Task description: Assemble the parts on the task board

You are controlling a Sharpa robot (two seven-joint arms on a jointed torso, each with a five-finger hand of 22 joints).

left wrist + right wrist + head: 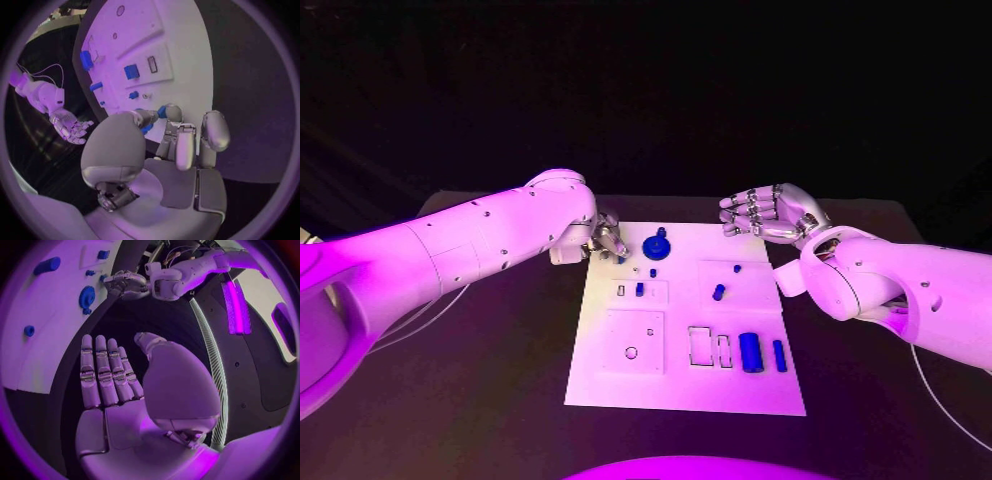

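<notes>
The white task board (678,385) lies in the middle of the table. A blue gear (656,245) stands near its far edge, and in the right wrist view the gear (86,297) sits close to the left hand. My left hand (603,240) is at the board's far left corner, fingers curled beside the gear. In the left wrist view the thumb (142,119) covers part of the gear (162,111); contact is unclear. My right hand (769,213) hovers off the far right corner, fingers spread, holding nothing. Small blue pegs (639,289) (718,292) and two blue cylinders (751,351) (779,355) lie on the board.
Empty slots and outlined recesses (632,342) mark the board's near left part. Black table (473,400) surrounds the board on all sides. A thin white cable (416,320) runs under my left arm.
</notes>
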